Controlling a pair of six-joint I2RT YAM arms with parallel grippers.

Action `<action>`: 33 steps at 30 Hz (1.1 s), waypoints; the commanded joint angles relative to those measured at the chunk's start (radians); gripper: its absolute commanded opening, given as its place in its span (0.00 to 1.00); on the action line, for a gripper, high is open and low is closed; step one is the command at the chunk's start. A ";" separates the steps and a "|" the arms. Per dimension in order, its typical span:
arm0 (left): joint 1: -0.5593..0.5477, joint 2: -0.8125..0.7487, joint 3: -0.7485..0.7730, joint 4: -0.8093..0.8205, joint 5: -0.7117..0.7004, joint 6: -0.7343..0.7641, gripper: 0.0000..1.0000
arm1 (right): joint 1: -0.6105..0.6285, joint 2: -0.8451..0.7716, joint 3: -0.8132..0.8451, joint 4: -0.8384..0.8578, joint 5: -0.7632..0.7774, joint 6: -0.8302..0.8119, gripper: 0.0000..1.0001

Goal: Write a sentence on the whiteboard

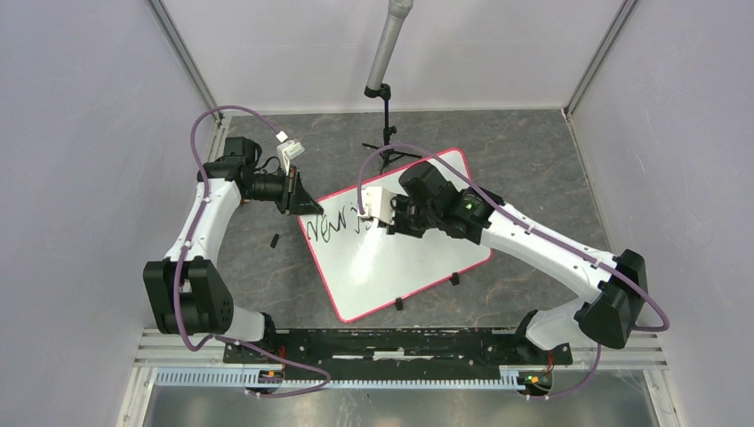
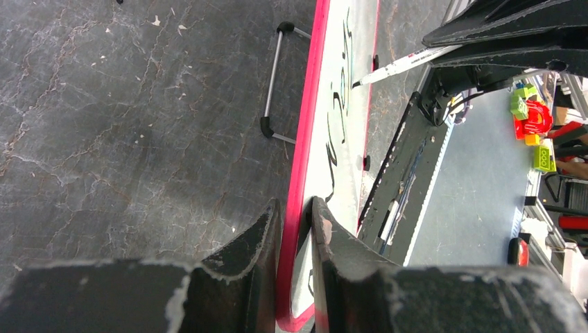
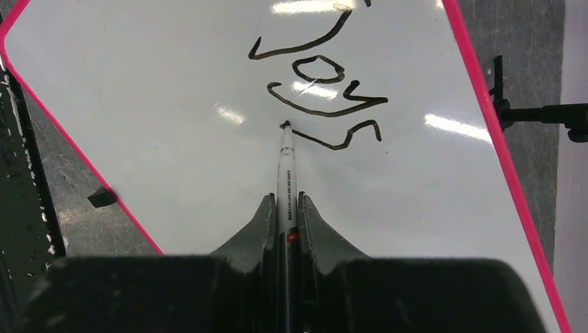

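Note:
The whiteboard (image 1: 418, 267) lies slanted on the dark table, white with a pink-red rim. Black handwritten words of the sentence (image 1: 331, 227) run across its upper left part. My left gripper (image 1: 300, 203) is shut on the board's rim (image 2: 299, 208) at its left corner, one finger on each face. My right gripper (image 1: 384, 218) is shut on a white marker (image 3: 286, 177). The marker's black tip (image 3: 283, 125) touches the board at the end of the last stroke of the sentence (image 3: 319, 90). The marker also shows in the left wrist view (image 2: 402, 66).
A black tripod stand (image 1: 385, 133) with a grey pole stands behind the board. Small black clips (image 1: 453, 278) sit at the board's near rim, and one loose black piece (image 1: 275, 240) lies on the table left of it. A black rail (image 1: 391, 345) runs along the near edge.

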 commanded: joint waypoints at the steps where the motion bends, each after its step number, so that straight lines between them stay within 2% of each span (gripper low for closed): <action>1: -0.033 -0.006 -0.024 0.011 -0.065 -0.016 0.02 | -0.013 -0.021 0.066 0.016 -0.043 -0.001 0.00; 13: -0.034 -0.006 -0.023 0.010 -0.063 -0.012 0.03 | -0.139 -0.111 0.010 0.030 -0.038 -0.005 0.00; 26: -0.034 -0.017 -0.024 0.010 -0.068 -0.012 0.03 | -0.141 -0.058 0.013 0.041 -0.006 -0.013 0.00; 33: -0.034 -0.015 -0.025 0.011 -0.070 -0.014 0.02 | -0.143 -0.050 0.000 0.056 0.061 -0.021 0.00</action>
